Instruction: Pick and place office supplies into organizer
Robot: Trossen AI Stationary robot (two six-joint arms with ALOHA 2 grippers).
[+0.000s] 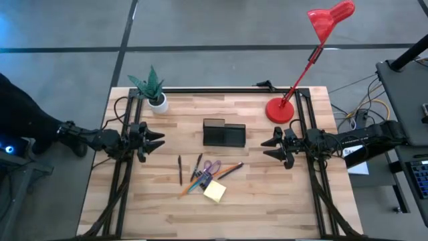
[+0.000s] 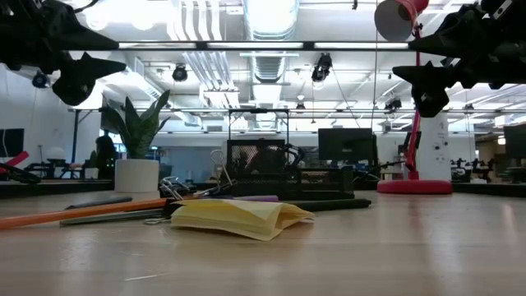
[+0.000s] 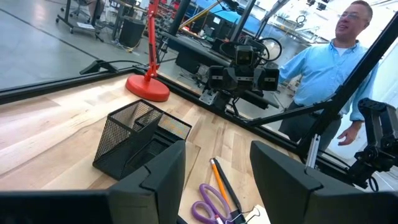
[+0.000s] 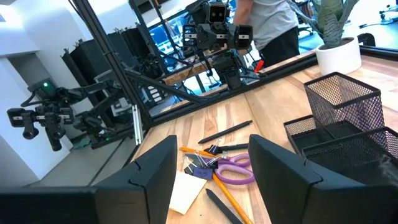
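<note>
Mesh wire forms the black organizer [image 1: 224, 133], a boxy tray with one taller section, at table centre. Toward six o'clock lie the square yellow sticky-note pad [image 1: 215, 192], purple-handled scissors [image 1: 211, 167], orange pencils [image 1: 233, 169] and thin dark pens [image 1: 180, 169]; small clips among them blur together. Left gripper [image 1: 159, 139] at nine o'clock and right gripper [image 1: 265, 148] at three hover released, empty.

left end effector [image 1: 159, 140]: open, raised | right end effector [image 1: 265, 148]: open, raised

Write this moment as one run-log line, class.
left gripper: open, waiting | right gripper: open, waiting | supplies: loose, unsorted | mesh organizer: empty
</note>
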